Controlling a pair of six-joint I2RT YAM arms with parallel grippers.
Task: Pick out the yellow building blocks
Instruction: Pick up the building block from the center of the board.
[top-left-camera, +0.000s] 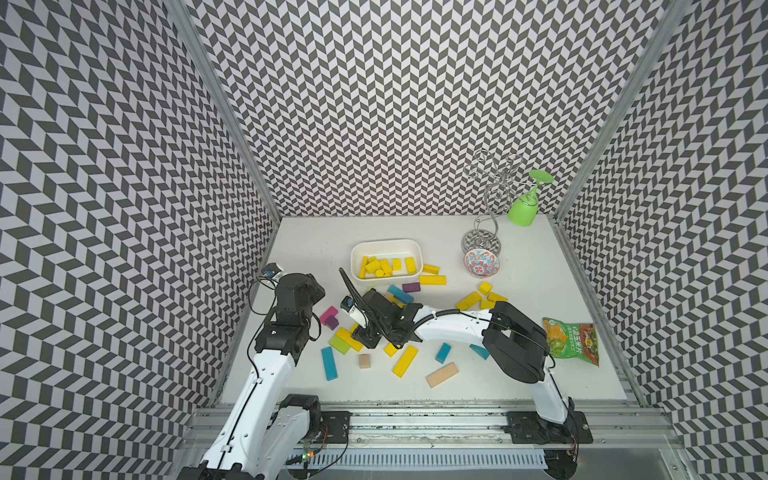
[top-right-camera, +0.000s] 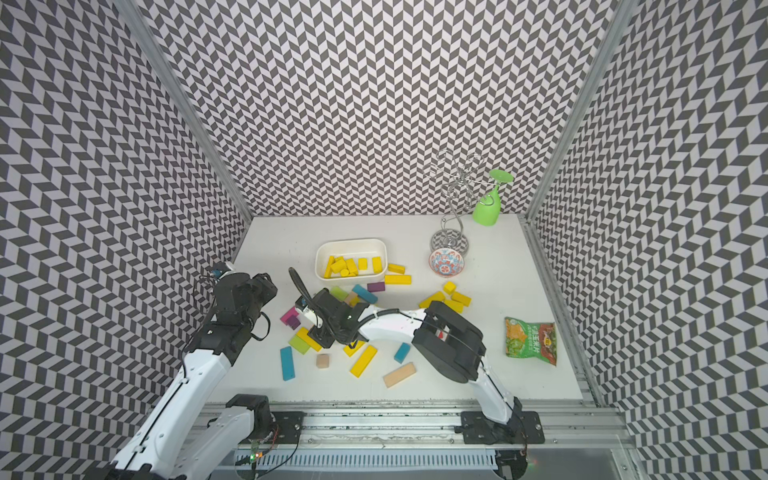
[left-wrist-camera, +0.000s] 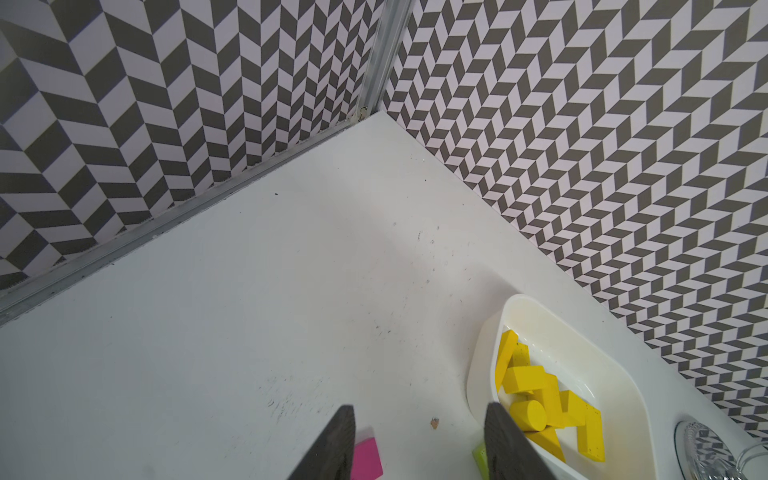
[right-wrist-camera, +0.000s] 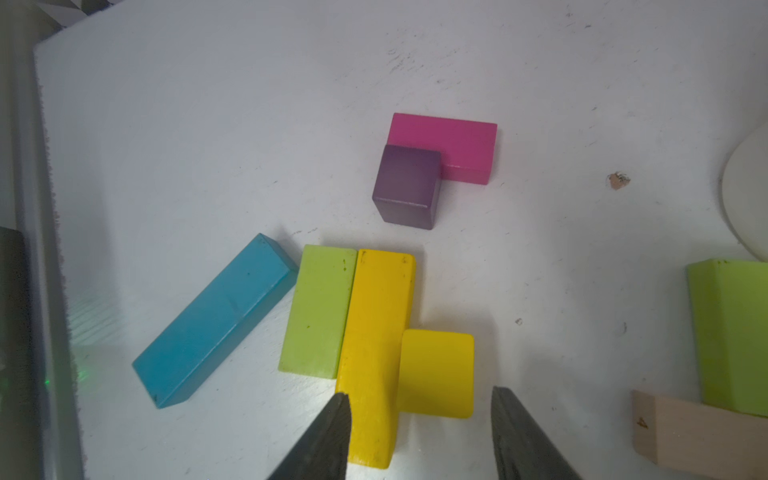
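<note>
In a top view, the yellow bar (top-left-camera: 347, 336) lies left of centre, toward the table's (top-left-camera: 519, 374) front edge. Left wrist: left claw (left-wrist-camera: 419, 415) gapes empty near the white tray (left-wrist-camera: 484, 353). Right wrist: right claw (right-wrist-camera: 419, 436) open, empty, nearer; bar runs lengthwise straight ahead, short yellow block (right-wrist-camera: 436, 374) touching it.

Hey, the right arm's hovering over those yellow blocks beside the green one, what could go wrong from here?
One: the open right end effector hangs over both the long yellow bar and the short yellow block touching it; closing may pinch them unevenly and drop one.
Two: the lime-green block lies flush against the bar and may get dragged along.
Three: the left end effector sits near the white tray, so the arms might crowd there.
</note>
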